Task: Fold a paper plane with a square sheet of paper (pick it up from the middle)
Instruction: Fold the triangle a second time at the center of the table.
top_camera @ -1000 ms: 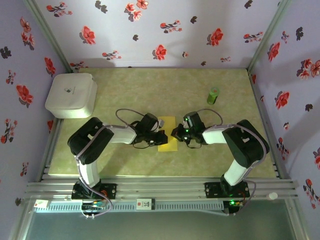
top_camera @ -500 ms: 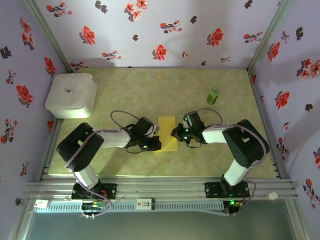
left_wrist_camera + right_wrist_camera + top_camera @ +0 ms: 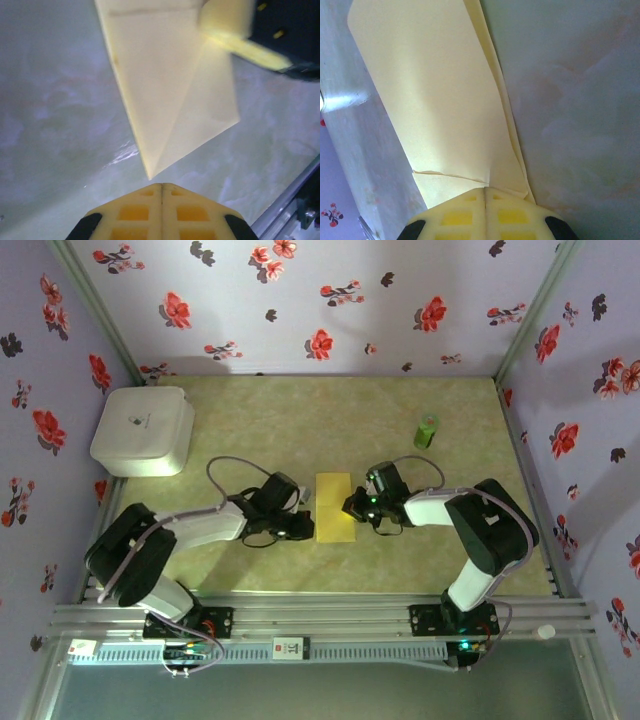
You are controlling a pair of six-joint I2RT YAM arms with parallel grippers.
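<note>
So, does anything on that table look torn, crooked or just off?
Only slightly: the folded yellow paper lies with its layers not matching. In the right wrist view a lower layer peeks out along one long edge. Nothing looks spilled.

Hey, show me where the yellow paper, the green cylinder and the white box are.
yellow paper point(image 3: 334, 504): top external view, middle of the folded sheet.
green cylinder point(image 3: 427, 431): top external view, its side.
white box point(image 3: 143, 430): top external view, centre of its top.
</note>
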